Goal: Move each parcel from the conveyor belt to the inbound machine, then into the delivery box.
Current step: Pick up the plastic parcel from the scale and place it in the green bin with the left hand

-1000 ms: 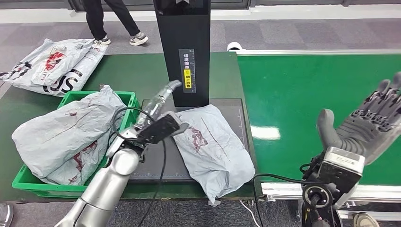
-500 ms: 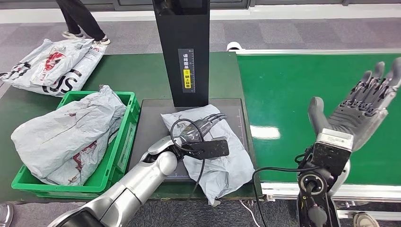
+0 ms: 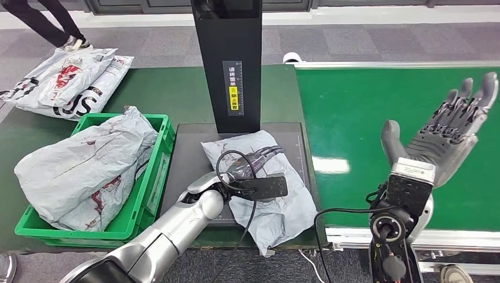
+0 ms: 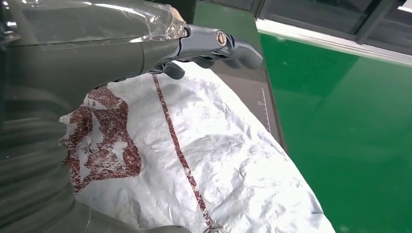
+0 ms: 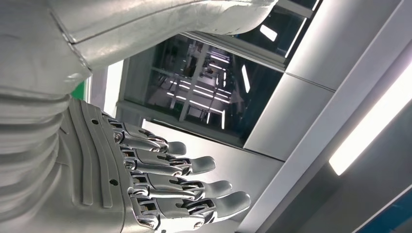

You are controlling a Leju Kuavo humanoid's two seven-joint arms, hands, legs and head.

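A crumpled grey parcel [image 3: 274, 197] with red print lies on the dark platform [image 3: 187, 154] of the inbound machine, in front of its black column [image 3: 230, 59]. My left hand [image 3: 255, 163] lies flat over the parcel's upper part with its fingers [image 3: 270, 151] stretched out, gripping nothing. The left wrist view shows that hand [image 4: 111, 53] just above the parcel [image 4: 214, 165], fingers [image 4: 228, 44] extended. Over the green conveyor belt [image 3: 359, 112], my right hand [image 3: 445, 138] is raised, empty, with its fingers spread; the right wrist view has it [image 5: 136, 184] pointing toward the ceiling.
A green delivery box [image 3: 154, 177] left of the platform holds large grey parcels [image 3: 82, 165]. More parcels [image 3: 65, 79] lie at the table's far left. A person's legs [image 3: 44, 20] are at the far left on the floor beyond the table.
My left arm swung from beside the green box over to the parcel on the platform and settled on it. The right hand shifted slightly sideways. The person walked left.
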